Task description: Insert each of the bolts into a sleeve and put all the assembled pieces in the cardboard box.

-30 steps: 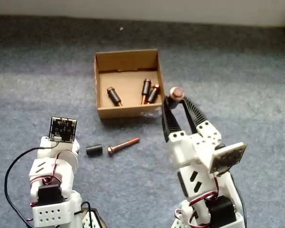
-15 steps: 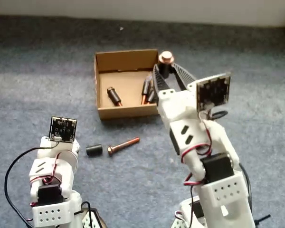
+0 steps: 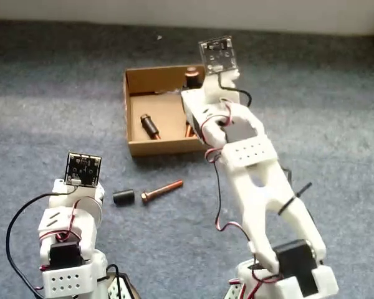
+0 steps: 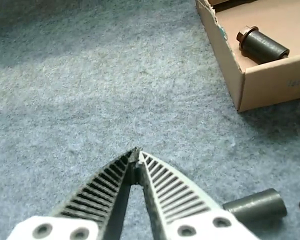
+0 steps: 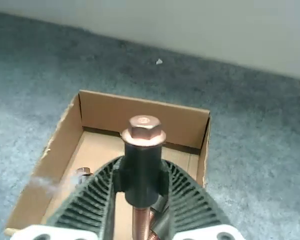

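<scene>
My right gripper (image 5: 142,172) is shut on an assembled piece (image 5: 142,150), a copper bolt in a dark sleeve held upright above the cardboard box (image 5: 140,112). In the high view the right arm (image 3: 237,137) stretches over the box's (image 3: 134,106) right side, with the held piece (image 3: 191,76) near the far wall. One assembled piece (image 3: 150,126) lies inside the box; the arm hides others. A loose sleeve (image 3: 123,197) and a loose bolt (image 3: 162,189) lie on the carpet in front of the box. My left gripper (image 4: 136,161) is shut and empty, low over the carpet beside the sleeve (image 4: 254,206).
Grey carpet covers the whole work area. The left arm (image 3: 71,230) sits at the near left, apart from the loose parts. In the left wrist view the box's near corner (image 4: 230,65) and an assembled piece (image 4: 262,45) inside it show.
The right arm has swung from in front of the box's right corner down and forward, carrying the assembled piece over the box. The left arm has kept still.
</scene>
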Available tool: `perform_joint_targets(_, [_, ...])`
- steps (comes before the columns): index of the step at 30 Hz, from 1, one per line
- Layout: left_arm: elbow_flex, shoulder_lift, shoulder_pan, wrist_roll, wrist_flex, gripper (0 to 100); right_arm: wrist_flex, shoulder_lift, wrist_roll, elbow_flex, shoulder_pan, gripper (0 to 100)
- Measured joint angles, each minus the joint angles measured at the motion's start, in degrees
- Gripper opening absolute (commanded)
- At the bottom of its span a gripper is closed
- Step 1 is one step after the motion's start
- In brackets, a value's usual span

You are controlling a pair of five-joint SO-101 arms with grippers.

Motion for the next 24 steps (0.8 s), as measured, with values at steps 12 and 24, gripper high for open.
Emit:
perform_joint_targets(12, [0.0,0.0,0.0,0.0,0.0,1,0.0,25.32,0.0,-12.57,-2.29,0.5])
perform_joint_targets(24, [0.0,0.0,0.0,0.0,0.0,1,-0.18,33.41,0.0,-16.97,-2.73,1.0])
